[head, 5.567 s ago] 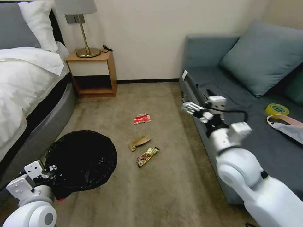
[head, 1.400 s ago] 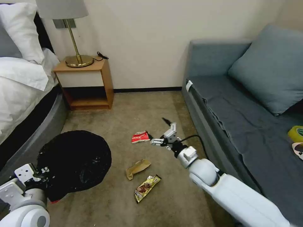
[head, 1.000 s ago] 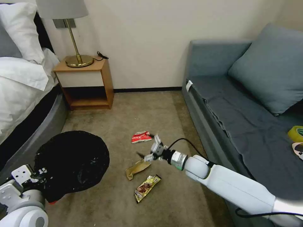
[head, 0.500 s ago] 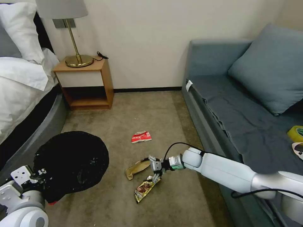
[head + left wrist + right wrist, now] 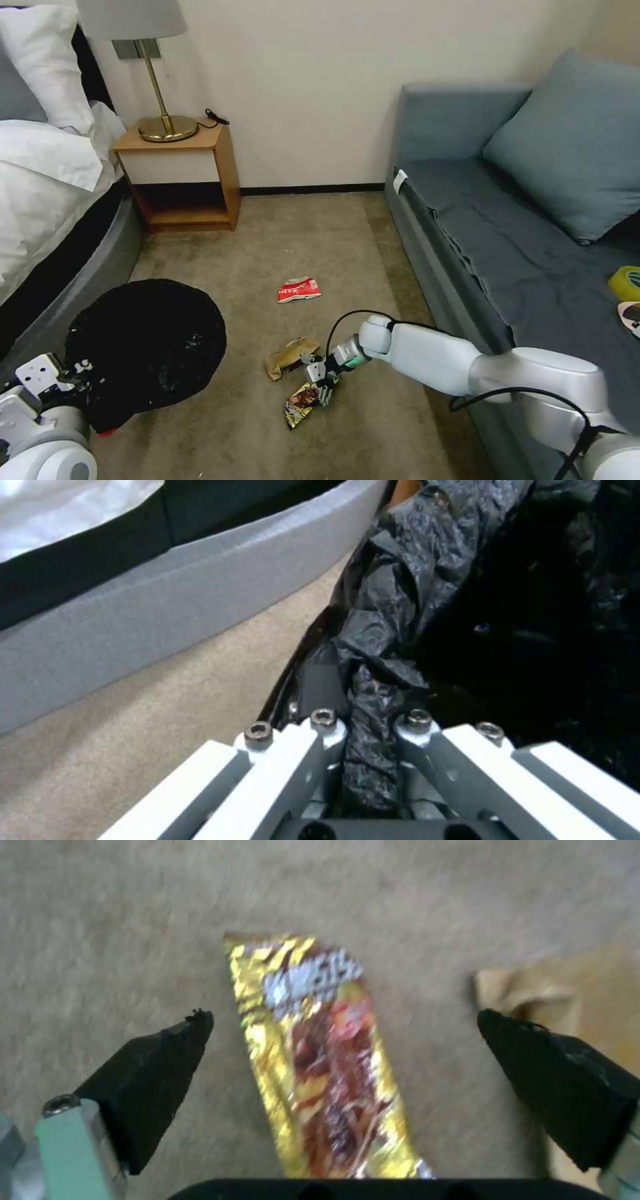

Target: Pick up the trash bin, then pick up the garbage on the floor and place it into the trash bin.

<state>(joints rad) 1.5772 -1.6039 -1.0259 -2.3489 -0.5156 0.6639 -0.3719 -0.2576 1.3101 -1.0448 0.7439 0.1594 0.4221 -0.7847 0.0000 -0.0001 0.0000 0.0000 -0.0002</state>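
The trash bin (image 5: 153, 333), lined with a crinkly black bag, hangs at the lower left. My left gripper (image 5: 83, 370) is shut on its rim; the left wrist view shows the left gripper (image 5: 370, 725) pinching the folded bag (image 5: 387, 630). Garbage lies on the beige floor (image 5: 300, 233): a red-and-white packet (image 5: 299, 290), a brown paper wrapper (image 5: 290, 352) and a gold snack wrapper (image 5: 301, 402). My right gripper (image 5: 321, 381) is low over the gold wrapper's far end. In the right wrist view the right gripper (image 5: 343, 1020) stands open, its black fingertips (image 5: 160, 1065) straddling the gold wrapper (image 5: 313, 1055), with the brown wrapper (image 5: 573, 985) just beside one.
A bed (image 5: 40, 200) with a grey base borders the left. A wooden nightstand (image 5: 183, 173) with a brass lamp stands at the back wall. A grey-blue sofa (image 5: 507, 233) runs along the right, with a yellow tape roll (image 5: 625, 280) on its seat.
My right arm swung down from high by the sofa's edge, past the brown wrapper, to just above the gold wrapper. The left gripper kept hold of the bin.
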